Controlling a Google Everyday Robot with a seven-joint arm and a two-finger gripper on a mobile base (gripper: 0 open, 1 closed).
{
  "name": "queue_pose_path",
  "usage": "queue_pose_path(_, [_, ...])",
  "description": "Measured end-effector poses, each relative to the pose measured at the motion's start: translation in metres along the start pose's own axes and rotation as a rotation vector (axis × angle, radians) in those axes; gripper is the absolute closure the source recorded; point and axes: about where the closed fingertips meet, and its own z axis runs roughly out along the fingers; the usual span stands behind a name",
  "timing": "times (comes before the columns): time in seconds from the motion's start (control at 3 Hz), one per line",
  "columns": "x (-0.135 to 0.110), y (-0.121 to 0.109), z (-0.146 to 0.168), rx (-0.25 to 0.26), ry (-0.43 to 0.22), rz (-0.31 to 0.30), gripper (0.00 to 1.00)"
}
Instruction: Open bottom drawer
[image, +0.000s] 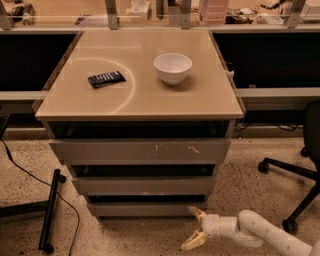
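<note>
Speckled floor (250, 172), grey three-drawer cabinet (145, 102). Low down, gripper (192, 229) spread wide and empty, just off the right corner of the bottom drawer (145, 209), not touching. Lowest grey front: stiff, handleless, likely light on slides; best hooked over its top lip. Up top, white bowl (172, 68) and remote (106, 79).

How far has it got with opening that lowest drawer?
Barely started. Done: the gripper is down near the floor, by the right end of the bottom drawer, fingers spread. In hand: apparently lining up on that front. Left: catching it and pulling; the drawer sits set back under the middle drawer.
</note>
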Motion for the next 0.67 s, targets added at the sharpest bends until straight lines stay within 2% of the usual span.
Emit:
queue_pose_path(0.33, [-0.001,-0.023,0.018,-0.005,0.013,-0.029,0.00])
queue_pose_path(0.67, [-0.009,-0.052,0.030,0.016,0.051,-0.056,0.00])
